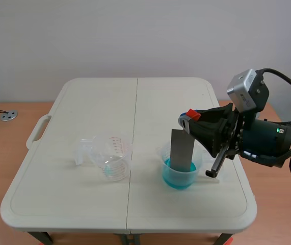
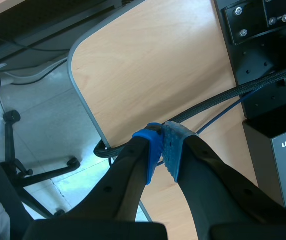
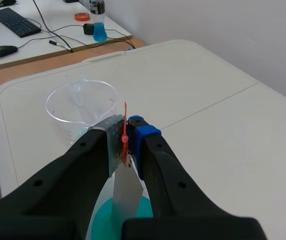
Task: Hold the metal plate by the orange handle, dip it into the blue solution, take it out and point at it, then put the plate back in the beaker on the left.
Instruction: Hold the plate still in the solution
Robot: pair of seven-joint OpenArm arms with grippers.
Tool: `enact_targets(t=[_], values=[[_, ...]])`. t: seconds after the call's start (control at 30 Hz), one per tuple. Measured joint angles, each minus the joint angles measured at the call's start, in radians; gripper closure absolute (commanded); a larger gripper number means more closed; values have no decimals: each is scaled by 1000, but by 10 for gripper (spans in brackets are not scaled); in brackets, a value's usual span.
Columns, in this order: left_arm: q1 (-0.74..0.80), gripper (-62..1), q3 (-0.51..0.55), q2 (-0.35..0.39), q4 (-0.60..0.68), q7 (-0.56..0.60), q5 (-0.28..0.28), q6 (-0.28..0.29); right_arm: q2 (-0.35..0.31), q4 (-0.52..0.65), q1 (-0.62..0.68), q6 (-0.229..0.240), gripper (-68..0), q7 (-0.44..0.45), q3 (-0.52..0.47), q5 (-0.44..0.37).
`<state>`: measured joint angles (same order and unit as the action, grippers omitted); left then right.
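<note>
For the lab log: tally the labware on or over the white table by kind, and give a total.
Beakers: 2, the clear beaker and the beaker of blue solution
Metal plate: 1, standing in the blue solution, its orange handle gripped by the right hand
Total: 3

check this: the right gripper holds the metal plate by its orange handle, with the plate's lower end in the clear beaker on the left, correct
Not the clear beaker: the metal plate has its lower end in the beaker of blue solution, as the scene view shows. The right gripper does hold it by the orange handle.
</note>
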<state>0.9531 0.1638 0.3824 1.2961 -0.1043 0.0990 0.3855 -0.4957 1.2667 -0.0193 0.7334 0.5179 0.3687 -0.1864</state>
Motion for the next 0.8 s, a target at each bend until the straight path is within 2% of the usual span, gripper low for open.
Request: enact_targets(t=[0.3,0.57,0.8], values=[[0,-27,0,0,0,0,0,0,-3,24,1,0,-13,-12,-11,15],[0,-27,0,0,0,0,0,0,-49,128,15,1,-13,-14,-56,11],[-14,-27,0,1,0,5,0,0,-53,204,55,5,-13,-48,-98,11]])
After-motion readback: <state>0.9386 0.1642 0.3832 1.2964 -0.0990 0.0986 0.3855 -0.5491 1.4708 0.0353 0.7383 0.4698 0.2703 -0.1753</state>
